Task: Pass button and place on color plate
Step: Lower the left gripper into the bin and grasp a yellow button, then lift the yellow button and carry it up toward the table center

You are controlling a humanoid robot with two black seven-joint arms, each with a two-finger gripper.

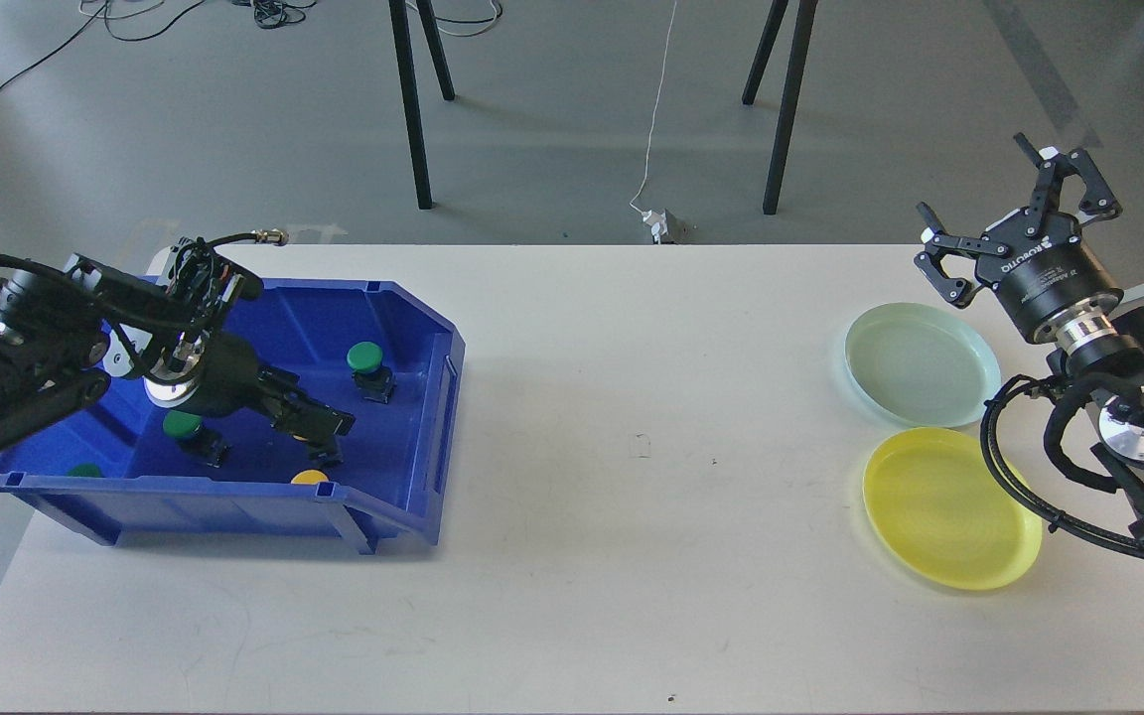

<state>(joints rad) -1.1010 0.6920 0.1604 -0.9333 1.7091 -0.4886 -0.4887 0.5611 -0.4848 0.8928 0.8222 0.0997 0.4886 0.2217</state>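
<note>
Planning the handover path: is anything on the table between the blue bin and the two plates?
Nothing visible does. The white table is bare between the blue bin and the pale green plate and yellow plate. The left gripper is down inside the bin among the buttons; the right gripper is raised beyond the plates.

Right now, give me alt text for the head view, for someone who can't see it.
The left end effector reaches into a blue bin of green and yellow buttons, over a yellow button. The right end effector hangs open beyond a pale green plate and a yellow plate on the white table.
</note>
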